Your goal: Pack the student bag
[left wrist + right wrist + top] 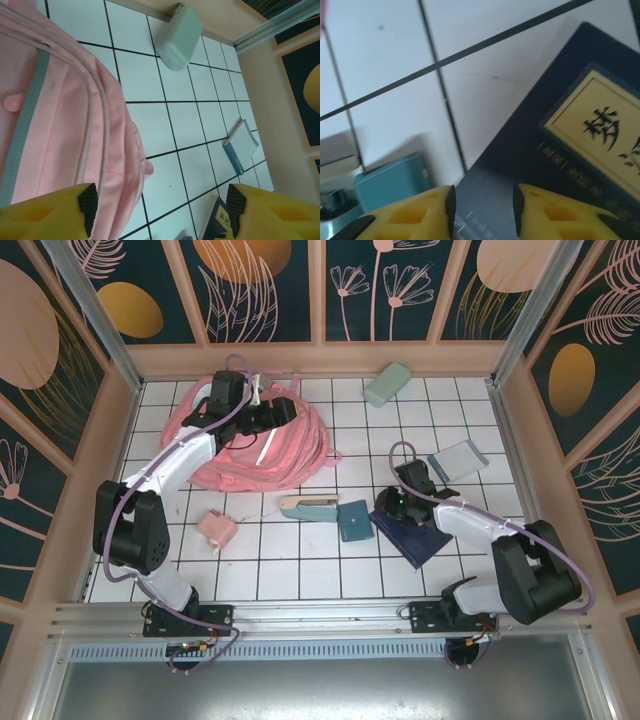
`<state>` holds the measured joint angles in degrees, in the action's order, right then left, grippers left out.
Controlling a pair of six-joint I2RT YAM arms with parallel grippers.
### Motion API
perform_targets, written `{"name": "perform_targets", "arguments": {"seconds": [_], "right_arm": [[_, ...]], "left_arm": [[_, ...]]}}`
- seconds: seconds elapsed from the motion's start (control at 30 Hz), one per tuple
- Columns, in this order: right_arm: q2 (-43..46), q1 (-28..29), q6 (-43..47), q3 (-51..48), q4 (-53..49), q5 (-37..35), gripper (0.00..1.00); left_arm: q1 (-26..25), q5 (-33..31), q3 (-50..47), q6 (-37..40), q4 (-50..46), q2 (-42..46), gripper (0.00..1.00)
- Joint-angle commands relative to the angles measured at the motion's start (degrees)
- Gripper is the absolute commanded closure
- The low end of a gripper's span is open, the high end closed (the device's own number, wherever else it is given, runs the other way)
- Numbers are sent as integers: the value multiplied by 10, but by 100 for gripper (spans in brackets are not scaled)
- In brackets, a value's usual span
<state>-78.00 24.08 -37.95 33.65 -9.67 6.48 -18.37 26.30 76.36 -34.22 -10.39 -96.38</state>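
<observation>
Left pincer [160, 205], jaws wide, empty; student bag [60, 125] under one finger: closing may snag fabric. Right pincer [482, 210], narrow, above corner of navy book [530, 165]: thin edge may slip.

Dark blue book [530, 165], cover:
- Cream label [600, 135] with a gold border: 1 large black Chinese character, tilted, possibly 梦; a 2nd character is cut off at the picture's edge.
- 2 short lines of small pale Chinese characters beside the label: too blurred to read.

Same book in the left wrist view [218, 220]: a small pale mark, unreadable.
</observation>
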Motion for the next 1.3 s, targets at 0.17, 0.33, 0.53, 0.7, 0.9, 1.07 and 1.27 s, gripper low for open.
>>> {"name": "perform_targets", "arguments": {"seconds": [0.17,0.33,0.53,0.7,0.9,1.07,1.27], "right_arm": [[-90,-70,36,23,73,6,62],[-173,-101,38,87,96,-4,62],[-285,-130,27,222,100,12,61],[-318,-133,32,308,61,15,58],[-228,-143,62,261,43,-29,49],[-178,-182,100,202,41,-34,46],[-189,-215,119,181,42,-4,46]], "left_arm": [[-25,-14,-7,-9,7,21,31],[-49,-26,-11,-12,5,23,31],[-96,-33,-4,-29,16,-6,33],[-137,-35,8,-56,39,-57,37],[-183,-36,25,-122,83,-127,45],[-215,-22,59,-171,123,-191,48],[-241,-17,118,-195,123,-255,49]]}}
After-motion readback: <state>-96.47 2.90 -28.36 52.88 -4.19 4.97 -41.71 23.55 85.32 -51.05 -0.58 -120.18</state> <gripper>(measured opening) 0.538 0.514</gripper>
